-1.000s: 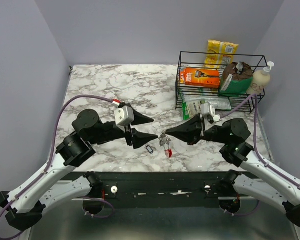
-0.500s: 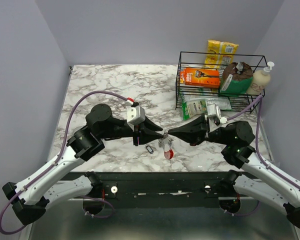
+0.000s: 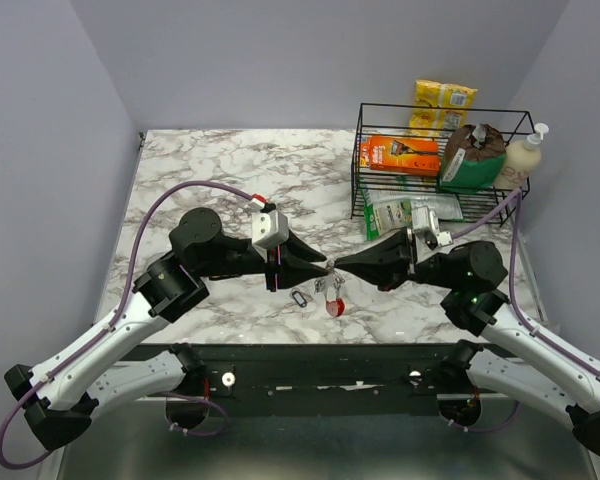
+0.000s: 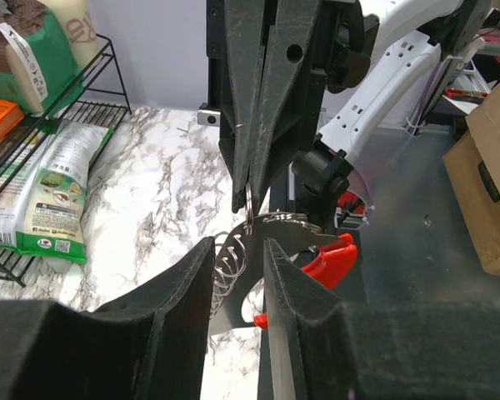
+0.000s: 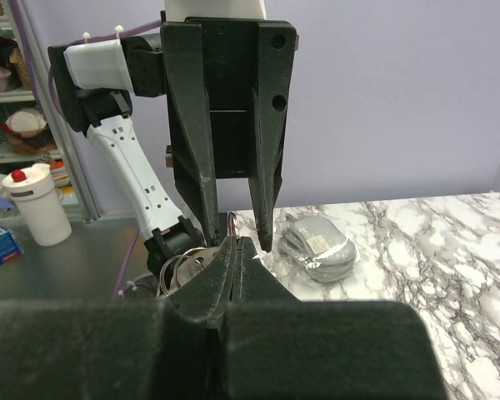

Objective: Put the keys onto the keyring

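My right gripper (image 3: 336, 266) is shut on a thin metal split ring (image 5: 232, 223) at the top of a bunch. Silvery keys (image 3: 329, 288) and the red keyring (image 3: 334, 306) hang below it, well above the table. In the left wrist view the red keyring (image 4: 329, 260) shows behind silvery rings (image 4: 230, 260). My left gripper (image 3: 323, 268) is open, tip to tip with the right one. Its fingers (image 5: 202, 187) straddle the split ring. A small dark key tag (image 3: 300, 297) lies alone on the marble in front of the left gripper.
A black wire basket (image 3: 440, 108) at the back right holds an orange packet, a green bag and a white-green pouch. A soap bottle (image 3: 525, 155) stands at its right end. A clear bag of coiled grey cable lies on the marble beneath the left arm.
My left gripper has moved right and forward until its open tips meet the right gripper's tips at the bunch. The right gripper and hanging bunch shifted only slightly.
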Controlling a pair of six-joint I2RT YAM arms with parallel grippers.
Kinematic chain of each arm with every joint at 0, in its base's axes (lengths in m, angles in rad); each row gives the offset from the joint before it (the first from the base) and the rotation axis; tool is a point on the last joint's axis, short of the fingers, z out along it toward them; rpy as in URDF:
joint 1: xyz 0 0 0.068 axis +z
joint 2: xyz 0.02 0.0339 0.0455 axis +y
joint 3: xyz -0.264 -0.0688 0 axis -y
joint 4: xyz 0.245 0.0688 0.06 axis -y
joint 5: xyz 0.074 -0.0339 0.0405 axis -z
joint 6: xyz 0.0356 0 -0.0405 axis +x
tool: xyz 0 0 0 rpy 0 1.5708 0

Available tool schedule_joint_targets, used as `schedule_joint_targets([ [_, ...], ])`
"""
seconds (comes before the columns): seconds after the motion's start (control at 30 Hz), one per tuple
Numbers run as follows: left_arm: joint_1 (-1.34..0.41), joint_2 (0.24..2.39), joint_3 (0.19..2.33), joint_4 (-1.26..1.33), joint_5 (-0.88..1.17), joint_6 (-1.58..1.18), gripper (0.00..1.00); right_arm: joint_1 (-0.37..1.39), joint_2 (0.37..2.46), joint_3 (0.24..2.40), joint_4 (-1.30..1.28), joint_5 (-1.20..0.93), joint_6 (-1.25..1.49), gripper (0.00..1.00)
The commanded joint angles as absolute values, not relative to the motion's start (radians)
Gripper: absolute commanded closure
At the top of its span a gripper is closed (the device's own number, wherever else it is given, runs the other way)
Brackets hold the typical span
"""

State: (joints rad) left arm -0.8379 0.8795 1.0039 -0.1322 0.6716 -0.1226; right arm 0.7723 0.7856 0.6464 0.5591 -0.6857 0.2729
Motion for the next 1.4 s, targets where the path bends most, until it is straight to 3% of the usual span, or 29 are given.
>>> schedule_joint_targets([
  [0.0, -0.834, 0.864, 1.022, -0.092, 0.689, -0.137, 0.62, 0.773, 0.796, 0.646, 0.604, -0.677, 0.276, 1.00],
  [0.13, -0.834, 0.868, 1.026, -0.091, 0.695, -0.140, 0.63, 0.773, 0.804, 0.647, 0.607, -0.678, 0.279, 0.99],
  [0.67, -0.834, 0.893, 1.031, -0.121, 0.647, -0.137, 1.00, 0.773, 0.811, 0.649, 0.617, -0.686, 0.293, 0.99],
  [1.17, -0.836, 0.850, 0.937, -0.005, 0.535, -0.172, 1.00, 0.773, 0.845, 0.621, 0.598, -0.666, 0.278, 0.99],
  [1.37, -0.834, 0.884, 0.962, -0.038, 0.529, -0.164, 0.87, 0.773, 0.851, 0.627, 0.597, -0.666, 0.270, 0.99],
])
